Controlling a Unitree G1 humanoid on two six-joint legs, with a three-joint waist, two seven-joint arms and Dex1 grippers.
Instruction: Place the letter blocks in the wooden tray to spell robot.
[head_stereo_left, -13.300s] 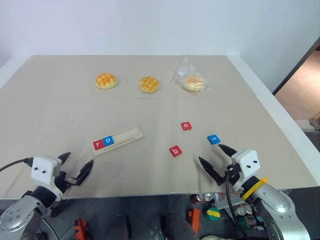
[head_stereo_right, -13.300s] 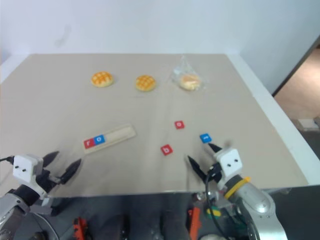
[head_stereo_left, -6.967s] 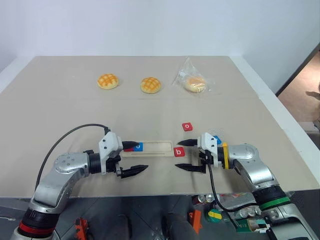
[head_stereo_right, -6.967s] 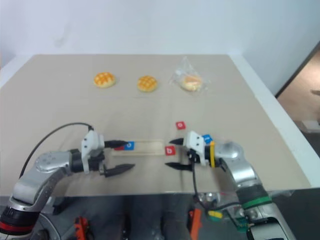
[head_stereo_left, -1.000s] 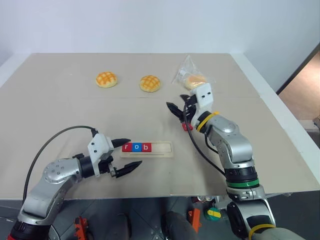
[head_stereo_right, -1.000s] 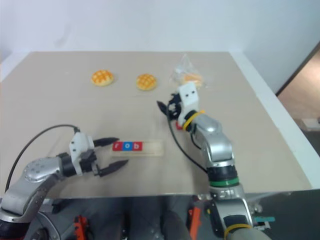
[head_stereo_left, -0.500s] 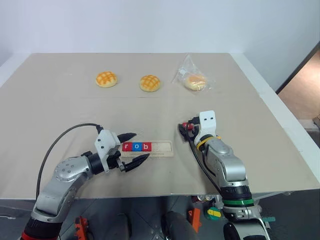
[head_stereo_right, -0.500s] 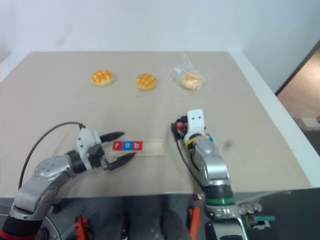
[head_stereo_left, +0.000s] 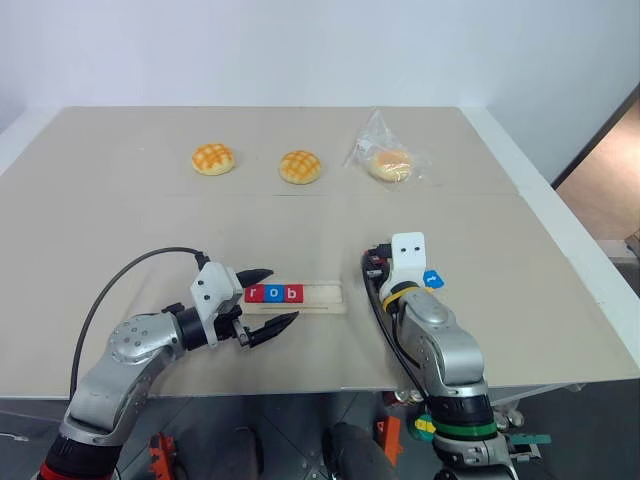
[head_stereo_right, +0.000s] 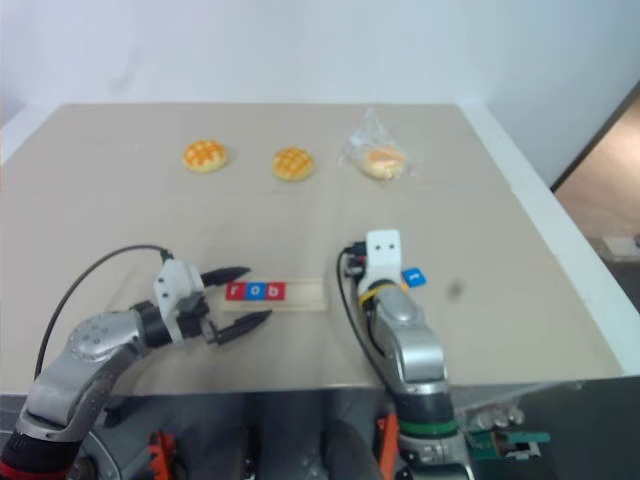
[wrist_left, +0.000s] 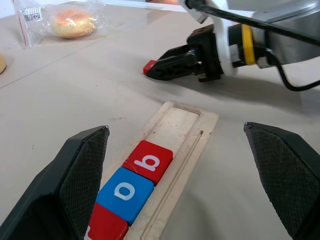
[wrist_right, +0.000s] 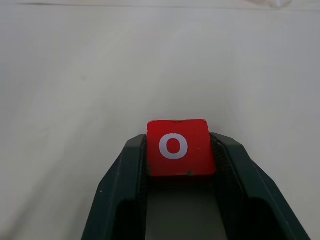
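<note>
Letters r, o, b sit in the wooden tray (head_stereo_left: 300, 295). Right gripper (wrist_right: 177, 155) pinches a red "o" block (wrist_right: 177, 148) to the right of it. Left gripper (head_stereo_left: 265, 300) gapes wide.

Broad table (head_stereo_left: 120, 200) covered in beige sheeting, with a seam running across the middle and a pale white edge along the right side. Plain white wall (head_stereo_left: 300, 50) behind, evenly lit, no strong shadows. Brownish floor (head_stereo_left: 600, 190) through a dark-framed opening at far right; assorted clutter in red, green and yellow on the dark floor below the near table edge.
</note>
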